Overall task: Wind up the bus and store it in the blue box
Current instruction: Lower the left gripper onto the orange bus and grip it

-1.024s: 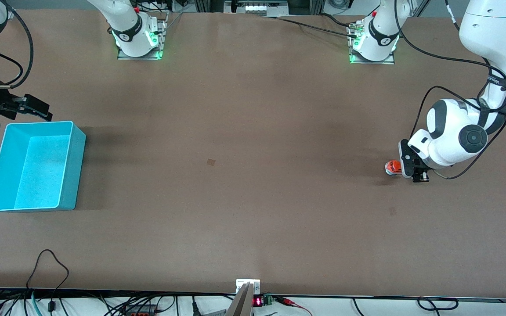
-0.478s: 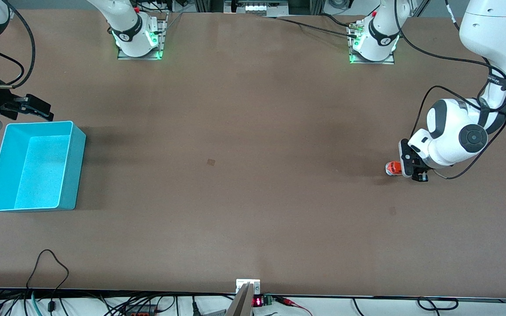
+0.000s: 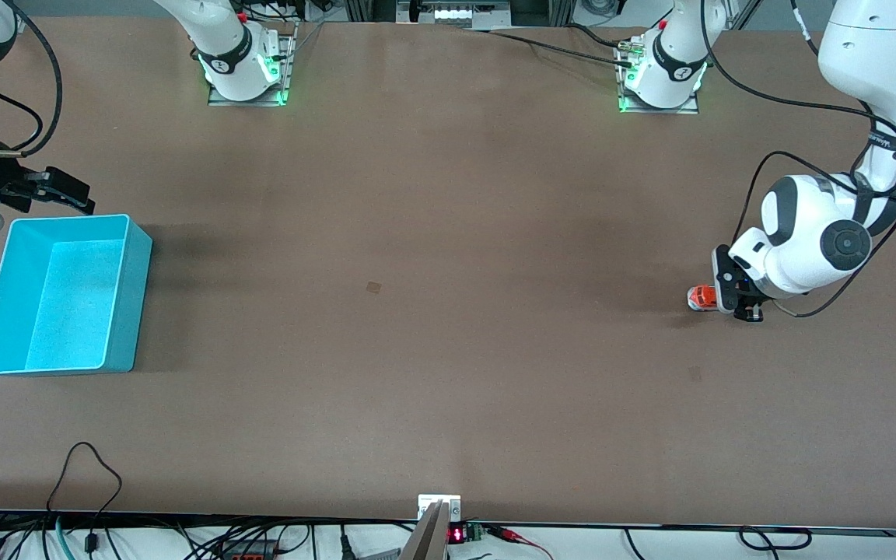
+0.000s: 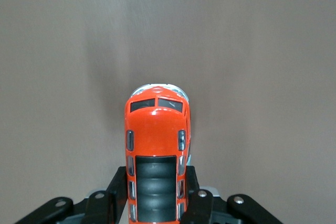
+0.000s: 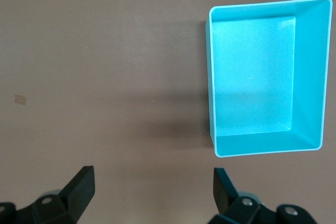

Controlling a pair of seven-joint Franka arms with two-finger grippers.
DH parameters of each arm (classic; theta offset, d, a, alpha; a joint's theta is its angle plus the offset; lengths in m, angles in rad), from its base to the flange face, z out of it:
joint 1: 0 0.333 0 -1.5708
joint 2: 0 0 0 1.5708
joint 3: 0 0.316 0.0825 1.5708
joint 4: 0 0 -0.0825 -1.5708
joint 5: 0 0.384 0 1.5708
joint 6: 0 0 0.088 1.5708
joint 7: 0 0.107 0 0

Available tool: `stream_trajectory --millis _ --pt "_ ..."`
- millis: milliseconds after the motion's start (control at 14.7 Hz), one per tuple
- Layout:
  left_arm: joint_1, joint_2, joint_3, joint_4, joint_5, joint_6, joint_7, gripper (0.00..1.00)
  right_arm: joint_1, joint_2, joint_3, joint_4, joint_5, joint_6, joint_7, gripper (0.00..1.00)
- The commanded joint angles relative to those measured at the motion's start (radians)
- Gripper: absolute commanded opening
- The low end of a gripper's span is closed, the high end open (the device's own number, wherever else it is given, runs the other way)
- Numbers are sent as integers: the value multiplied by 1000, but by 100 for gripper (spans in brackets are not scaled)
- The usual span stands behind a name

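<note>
Two grippers are noted: the left gripper (image 3: 734, 305) is low over the table's left-arm end, its fingers (image 4: 118, 186) closed on the rear flanks of the small orange-red plastic toy bus (image 3: 701, 297) with black roof windows, which appears to sit at table level. The right gripper (image 5: 152, 190) waits with jaws spread, hovering just beside the light cyan-blue open plastic box (image 3: 59, 294), which stands empty at the right-arm end, well apart from the bus. Risk: the hold covers only the tail, so a drag to wind the wheels could let the toy yaw or slip free. Its long axis runs along the table's length, nose toward the box.
</note>
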Motion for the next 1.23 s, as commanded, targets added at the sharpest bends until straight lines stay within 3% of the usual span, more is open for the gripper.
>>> stream_trajectory --millis 0,410,751,819,887,956,1160 --pt "98 35 -2 -1 15 12 115 31 3 -8 -6 -7 -5 5 0 100" --pt "260 61 6 3 16 125 227 30 2 -9 -7 -5 -5 3 0 100" --pt "283 70 6 25 16 133 266 31 -1 -8 -9 -5 -5 -1 0 100" --pt "282 69 6 25 16 133 266 36 -1 -8 -9 -5 -5 0 0 100" --pt "283 67 6 25 16 132 266 63 -1 -8 -9 -5 -5 2 0 100" --pt "283 63 4 26 15 127 258 100 -1 -8 -9 -5 -5 2 0 100" --pt "282 20 -3 34 13 72 241 100 -3 -8 -10 -5 -5 3 0 100"
